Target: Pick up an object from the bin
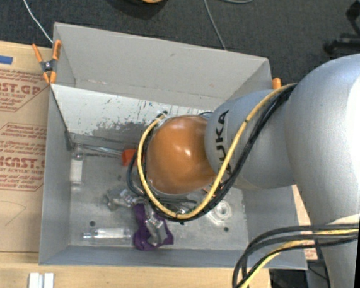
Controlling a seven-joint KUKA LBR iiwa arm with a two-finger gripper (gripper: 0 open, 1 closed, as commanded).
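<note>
My gripper (136,212) pokes out below the orange dome, low in the middle of the bin, and it is open. Its metal fingertips (119,199) stand on either side of the upper end of a crumpled purple thing (145,235), which lies on the bin floor near the front wall. Whether the fingertips touch the purple thing I cannot tell. A clear plastic tube (105,234) lies flat just left of the purple thing. A small orange piece (127,156) sits above and to the left of the gripper.
A small white bottle (76,169) lies on its side by the left wall, with a thin metal rod (97,150) lying above it. A clear round cap (219,212) rests on the floor to the right. The arm and dome hide the bin's centre and right.
</note>
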